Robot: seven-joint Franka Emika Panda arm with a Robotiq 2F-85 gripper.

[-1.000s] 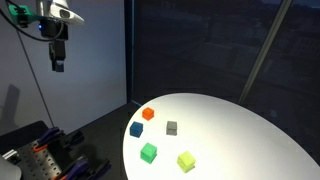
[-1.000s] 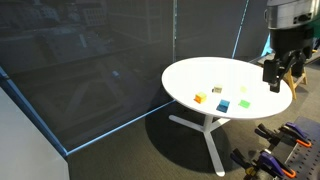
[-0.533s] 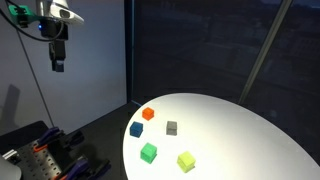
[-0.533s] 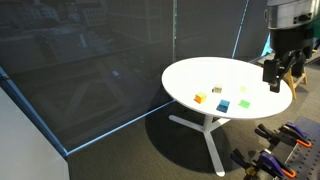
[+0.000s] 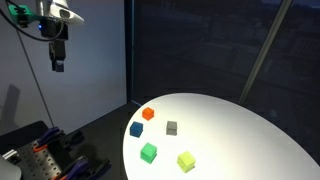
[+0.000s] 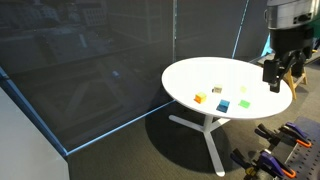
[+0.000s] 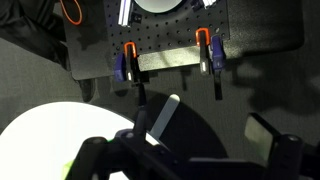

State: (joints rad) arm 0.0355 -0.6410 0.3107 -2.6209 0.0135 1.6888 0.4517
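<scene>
A: So, where's the tool (image 6: 280, 80)?
B: Open, empty, high off the tabletop (image 5: 250, 130) edge, well apart from the cubes (image 5: 172, 128). My worry: descending carelessly, it could clip the rim or scatter them

table: round, white (image 6: 200, 72) | walls: dark glass panels (image 6: 90, 60) | floor: dark grey (image 6: 130, 145) | light: dim
</scene>
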